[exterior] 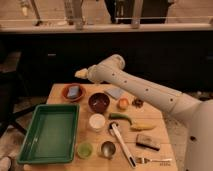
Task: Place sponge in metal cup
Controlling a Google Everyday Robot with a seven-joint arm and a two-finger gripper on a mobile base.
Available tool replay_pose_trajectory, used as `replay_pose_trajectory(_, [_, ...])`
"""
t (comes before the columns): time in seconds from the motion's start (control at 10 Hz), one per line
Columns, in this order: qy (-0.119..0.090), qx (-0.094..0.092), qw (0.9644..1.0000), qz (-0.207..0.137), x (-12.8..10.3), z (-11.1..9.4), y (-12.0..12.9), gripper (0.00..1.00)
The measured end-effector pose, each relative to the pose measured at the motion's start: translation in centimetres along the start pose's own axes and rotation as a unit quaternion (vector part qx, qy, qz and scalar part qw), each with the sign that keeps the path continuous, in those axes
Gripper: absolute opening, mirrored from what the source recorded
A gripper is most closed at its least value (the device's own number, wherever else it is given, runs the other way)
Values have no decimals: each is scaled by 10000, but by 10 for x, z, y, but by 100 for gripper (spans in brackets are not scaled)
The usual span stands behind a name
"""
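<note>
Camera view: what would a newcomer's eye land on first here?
The big white arm reaches in from the right, its gripper above the far edge of the table, near the orange plate. The bright green tray fills the front left. Smaller: the sponge lies on that plate, the metal cup stands near the front edge.

White arm [150, 92] reaching in from right, elbow bending high at centre; claw [81, 74] pointing left, hovering over far left edge of surface [150, 116].
</note>
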Motion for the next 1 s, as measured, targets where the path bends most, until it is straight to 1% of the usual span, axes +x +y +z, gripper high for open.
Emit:
replay_pose_trajectory(0.2, [-160, 112, 9998, -74, -2, 13, -11, 80])
replay_pose_trajectory(0.5, [-329, 237, 9990, -174, -5, 31, -25, 80])
replay_pose_trajectory(1.0, [-674, 307, 9965, -376, -11, 59, -45, 80])
